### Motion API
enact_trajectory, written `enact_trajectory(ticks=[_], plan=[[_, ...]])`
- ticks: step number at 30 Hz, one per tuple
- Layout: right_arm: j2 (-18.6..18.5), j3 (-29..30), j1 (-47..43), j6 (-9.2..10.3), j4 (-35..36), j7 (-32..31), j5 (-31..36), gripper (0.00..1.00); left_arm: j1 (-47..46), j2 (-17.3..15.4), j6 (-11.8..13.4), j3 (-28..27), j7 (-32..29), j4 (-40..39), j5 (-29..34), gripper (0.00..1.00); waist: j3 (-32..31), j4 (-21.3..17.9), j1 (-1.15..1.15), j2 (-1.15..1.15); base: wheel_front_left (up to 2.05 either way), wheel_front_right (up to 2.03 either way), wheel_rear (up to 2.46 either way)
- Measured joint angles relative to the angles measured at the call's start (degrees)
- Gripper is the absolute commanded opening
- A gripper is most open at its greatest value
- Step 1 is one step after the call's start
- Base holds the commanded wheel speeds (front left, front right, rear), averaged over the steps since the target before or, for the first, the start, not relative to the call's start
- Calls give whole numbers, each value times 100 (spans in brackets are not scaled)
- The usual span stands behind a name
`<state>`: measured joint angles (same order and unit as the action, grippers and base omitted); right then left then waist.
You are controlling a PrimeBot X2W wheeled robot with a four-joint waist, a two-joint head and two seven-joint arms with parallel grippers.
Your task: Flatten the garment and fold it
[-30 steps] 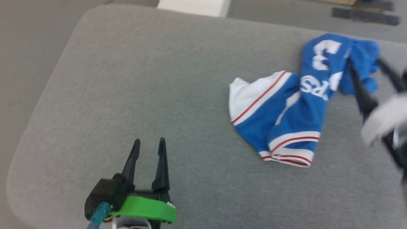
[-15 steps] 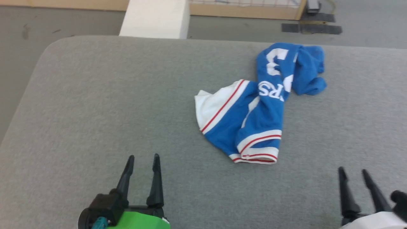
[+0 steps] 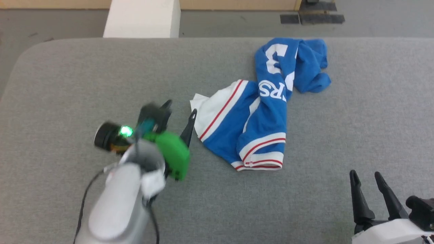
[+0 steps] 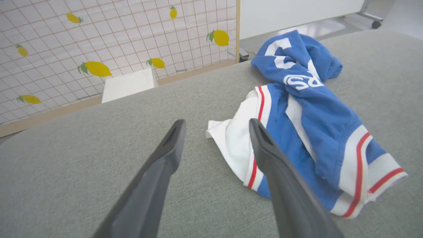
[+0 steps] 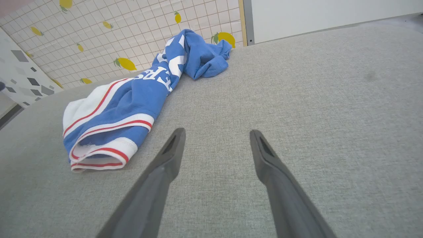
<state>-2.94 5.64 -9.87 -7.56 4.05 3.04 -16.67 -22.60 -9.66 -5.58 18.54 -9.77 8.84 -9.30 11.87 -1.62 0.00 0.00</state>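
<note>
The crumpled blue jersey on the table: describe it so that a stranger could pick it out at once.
Start at the wide grey fabric-covered table. Right of its centre, reaching toward the far edge, lies a crumpled royal-blue and white jersey. Its red-and-white striped trim and white lettering set it apart from the dark-fingered left gripper beside it.

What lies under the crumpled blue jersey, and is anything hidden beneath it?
The jersey lies on the grey padded table, whose surface shows all around it. Its folds cover the patch beneath and its own inner layers, so those cannot be seen.
</note>
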Motion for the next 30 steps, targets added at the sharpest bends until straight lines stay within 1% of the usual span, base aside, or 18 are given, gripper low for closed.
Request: enact_trajectory(ticks=[3,6,8,10,13,16,20,25,30], plan=[[0,-90,126,0,-3,-4,-16,100,-533,-8,-75,130,-721,563,-100,100,160,-48,0,0,0,0,0],[1,-182,282,0,-10,0,-57,100,-956,-29,-40,82,-1221,1165,-115,100,341,-123,0,0,0,0,0],[0,-237,385,0,-20,1,-79,100,-1154,2,37,-34,-1419,1512,-248,100,471,-198,0,0,0,0,0],[2,-275,454,0,-37,2,-98,100,-1300,23,60,-105,-1514,1772,-338,100,572,-289,0,0,0,0,0],[1,-268,510,0,-62,9,-99,100,-1502,118,64,-197,-1591,2059,-494,100,720,-434,0,0,0,0,0],[1,-235,518,0,-65,21,-105,100,-1673,226,60,-224,-1588,2176,-665,100,861,-549,0,0,0,0,0],[0,-162,517,0,-78,44,-104,100,-1868,233,25,-156,-1580,2201,-695,100,1004,-632,0,0,0,0,0],[0,-141,519,0,-114,52,-102,100,-1911,201,3,-112,-1421,2235,-693,100,999,-553,0,0,0,0,0],[1,-183,518,0,-133,32,-93,100,-1886,224,30,-122,-1091,2258,-719,100,836,-380,0,0,0,0,0]])
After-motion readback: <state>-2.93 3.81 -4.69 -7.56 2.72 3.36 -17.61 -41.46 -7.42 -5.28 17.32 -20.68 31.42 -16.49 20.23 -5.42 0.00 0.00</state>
